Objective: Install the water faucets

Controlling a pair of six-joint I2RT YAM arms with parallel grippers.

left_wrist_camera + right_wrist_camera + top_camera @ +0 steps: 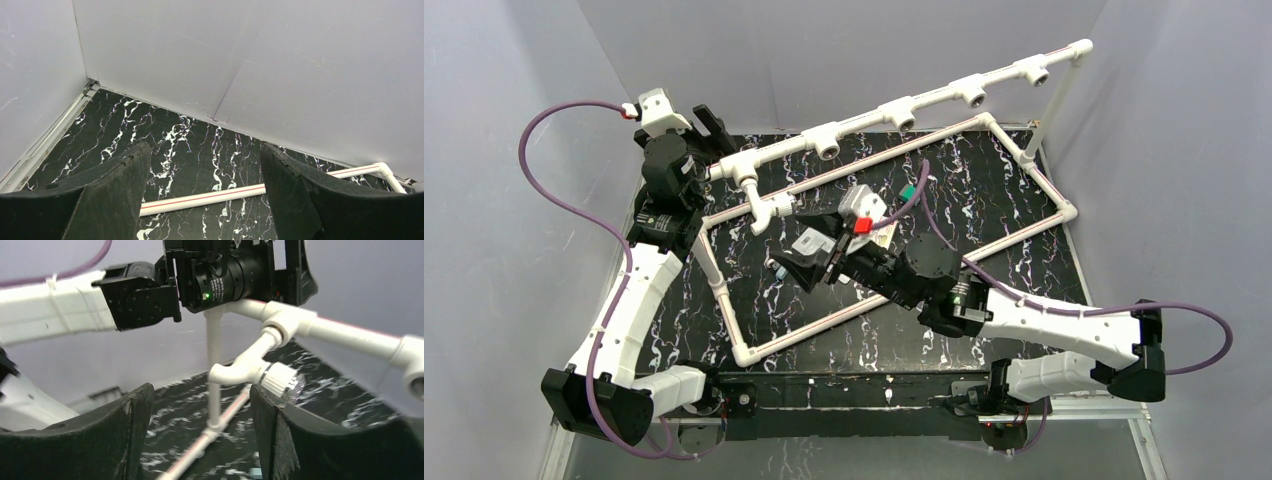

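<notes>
water faucet [240,371] (seemingly seated) just beyond spread right gripper [201,390]

We see smooth, softly shining plastic on the long white pipe rail [904,110] and on the small white water faucet [235,372] hanging from it, whose round knob [286,380] is ribbed and glinting. Under the rail the black, white-veined marble-look tabletop [984,180] looks smooth and slightly glossy; the black fingers [125,435] of the right gripper [200,390] beside the rail look matt and grainy.

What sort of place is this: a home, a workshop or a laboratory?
Probably a robot test cell in a laboratory: plain grey walls close in a black marbled table holding a white pipe frame with one faucet.
</notes>
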